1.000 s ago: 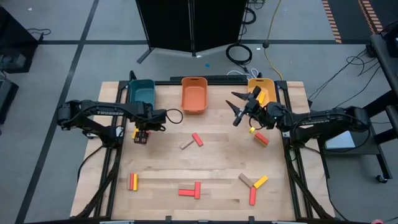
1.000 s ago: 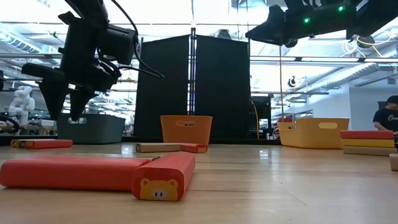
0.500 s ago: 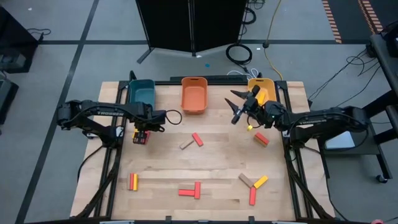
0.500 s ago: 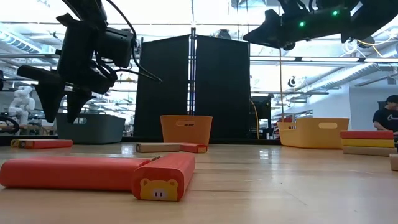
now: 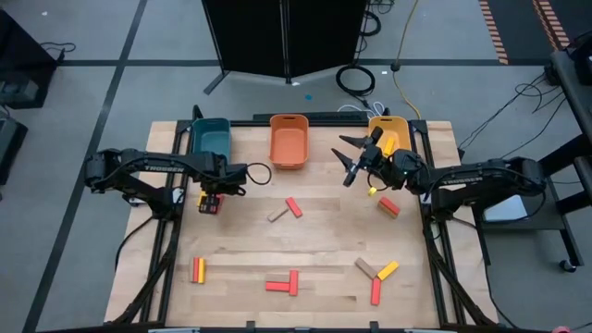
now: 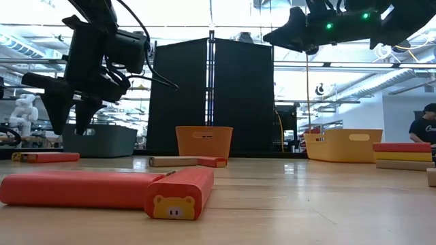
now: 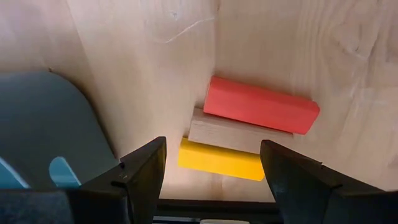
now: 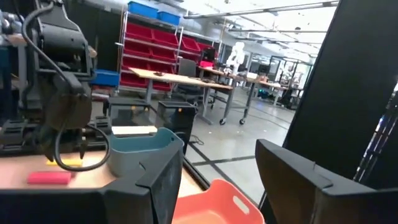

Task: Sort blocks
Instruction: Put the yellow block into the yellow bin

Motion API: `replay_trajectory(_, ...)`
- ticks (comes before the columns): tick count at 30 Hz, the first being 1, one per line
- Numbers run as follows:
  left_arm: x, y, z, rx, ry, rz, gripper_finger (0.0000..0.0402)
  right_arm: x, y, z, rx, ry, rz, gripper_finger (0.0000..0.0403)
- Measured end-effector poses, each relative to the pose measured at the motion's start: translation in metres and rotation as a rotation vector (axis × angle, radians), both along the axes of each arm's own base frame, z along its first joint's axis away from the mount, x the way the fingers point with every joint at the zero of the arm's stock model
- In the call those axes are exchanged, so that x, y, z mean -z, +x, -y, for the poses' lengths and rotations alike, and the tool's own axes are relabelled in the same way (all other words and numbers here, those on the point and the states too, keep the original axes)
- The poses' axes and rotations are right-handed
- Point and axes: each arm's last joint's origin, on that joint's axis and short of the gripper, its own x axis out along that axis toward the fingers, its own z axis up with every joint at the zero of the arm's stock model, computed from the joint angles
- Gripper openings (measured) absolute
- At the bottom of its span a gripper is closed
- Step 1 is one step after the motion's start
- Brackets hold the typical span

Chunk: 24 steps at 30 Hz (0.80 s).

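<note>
We take the orange bin (image 5: 288,141) at the table's back edge as our landmark. Far to its left and toward the front, a red-and-yellow pair of blocks (image 5: 198,270) lies near the table's (image 5: 324,236) left front corner. Left of the orange bin sits the teal bin (image 5: 211,137), and just in front of that the left gripper (image 5: 211,200) hangs over a small stack of three blocks (image 7: 252,133), red, tan and yellow side by side and touching; its fingers stand apart with nothing between them, the blocks lying on the wood below. In front of the orange bin we see a tan and red pair (image 5: 286,210), and further forward a red L-shaped pair (image 5: 283,283). Right of the orange bin the right gripper (image 5: 352,159) is raised above the table, jaws spread and empty, pointing back toward the bins. Beyond it sits the yellow bin (image 5: 396,132) at the back right. In front of that bin lies a stack with red on top (image 5: 388,206), and nearer the front a tan, yellow and red cluster (image 5: 376,275).
</note>
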Motion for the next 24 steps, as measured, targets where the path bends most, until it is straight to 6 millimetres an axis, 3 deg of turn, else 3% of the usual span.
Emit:
replay_trajectory(8, -0.002, -0.003, -0.003, -0.087, 0.134, -0.045, 0.0258, -0.001, 0.002, -0.009, -0.137, 0.003, 0.016, 0.0199)
replay_trajectory(24, -0.004, -0.008, 0.002, 0.152, 0.064, -0.132, 0.0258, -0.002, 0.003, -0.016, -0.182, -0.007, 0.019, 0.0199)
